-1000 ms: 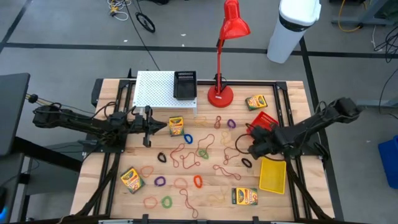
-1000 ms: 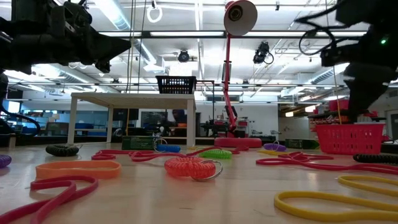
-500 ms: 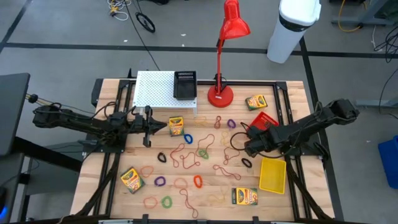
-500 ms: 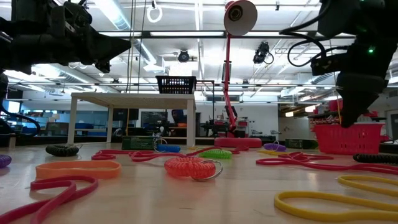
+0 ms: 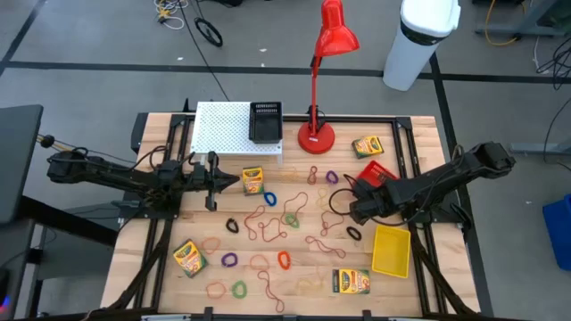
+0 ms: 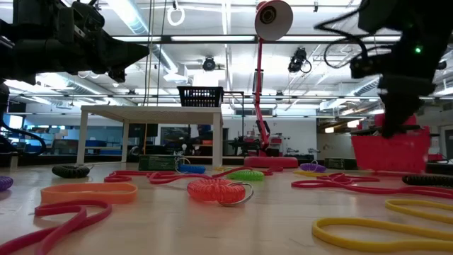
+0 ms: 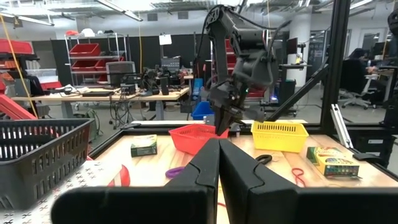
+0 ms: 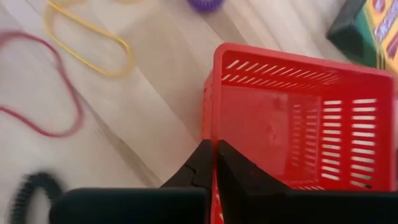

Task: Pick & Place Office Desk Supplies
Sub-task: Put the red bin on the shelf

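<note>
The red perforated plastic basket (image 8: 298, 118) was pinched at its rim by the right gripper (image 8: 213, 163), probably for repositioning; the left gripper (image 7: 218, 163), closed empty, was held beside the white perforated rack (image 5: 220, 129).

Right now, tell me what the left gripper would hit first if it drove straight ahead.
Likely the right arm, across the table from the shut left gripper. It rides high and would pass over the crayon box, toward the red basket and right gripper beyond.
</note>
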{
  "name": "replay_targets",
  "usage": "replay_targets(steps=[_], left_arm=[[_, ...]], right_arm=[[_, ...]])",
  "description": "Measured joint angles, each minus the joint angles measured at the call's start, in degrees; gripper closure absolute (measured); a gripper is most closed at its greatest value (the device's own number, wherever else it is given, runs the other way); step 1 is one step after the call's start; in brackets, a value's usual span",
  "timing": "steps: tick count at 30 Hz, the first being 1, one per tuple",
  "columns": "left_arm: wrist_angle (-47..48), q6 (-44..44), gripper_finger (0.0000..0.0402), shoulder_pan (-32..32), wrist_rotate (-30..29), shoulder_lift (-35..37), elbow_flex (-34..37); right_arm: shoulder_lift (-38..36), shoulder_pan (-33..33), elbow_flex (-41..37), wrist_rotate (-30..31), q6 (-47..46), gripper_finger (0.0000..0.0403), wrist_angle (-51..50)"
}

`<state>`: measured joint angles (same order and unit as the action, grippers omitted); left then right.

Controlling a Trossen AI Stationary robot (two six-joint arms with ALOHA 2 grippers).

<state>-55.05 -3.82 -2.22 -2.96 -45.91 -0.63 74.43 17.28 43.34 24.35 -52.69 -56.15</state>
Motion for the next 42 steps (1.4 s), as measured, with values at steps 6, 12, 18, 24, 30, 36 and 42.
replay_targets(steps=[6, 12, 18, 24, 30, 36, 42], left_arm=[[0.0, -0.1, 0.0388, 0.0, 0.0, 0.0, 0.0], [0.0, -0.3, 0.0388, 0.0, 0.0, 0.0, 0.0], [0.0, -0.3, 0.0388, 0.0, -1.2, 0.0, 0.0], [0.5, -0.3, 0.0388, 0.0, -1.5, 0.0, 0.0], [0.5, -0.6, 0.0388, 0.0, -1.5, 0.0, 0.0], [0.5, -0.6, 0.0388, 0.0, -1.5, 0.0, 0.0], [0.8, -0.5, 0.0388, 0.0, -1.5, 0.0, 0.0]], right_arm=[[0.1, 0.1, 6.8, 2.7, 4.9, 0.0401, 0.5], [5.3, 4.8, 16.8, 7.5, 11.4, 0.0403, 3.0], [17.8, 8.9, 30.7, 12.0, 21.8, 0.0403, 7.3], [31.1, 8.0, 43.0, 14.7, 36.4, 0.0403, 12.9], [39.4, 7.8, 50.3, 17.3, 47.5, 0.0403, 19.7], [43.6, 7.9, 50.5, 16.4, 53.5, 0.0403, 26.2], [46.4, 7.8, 50.5, 12.5, 55.8, 0.0403, 28.4]])
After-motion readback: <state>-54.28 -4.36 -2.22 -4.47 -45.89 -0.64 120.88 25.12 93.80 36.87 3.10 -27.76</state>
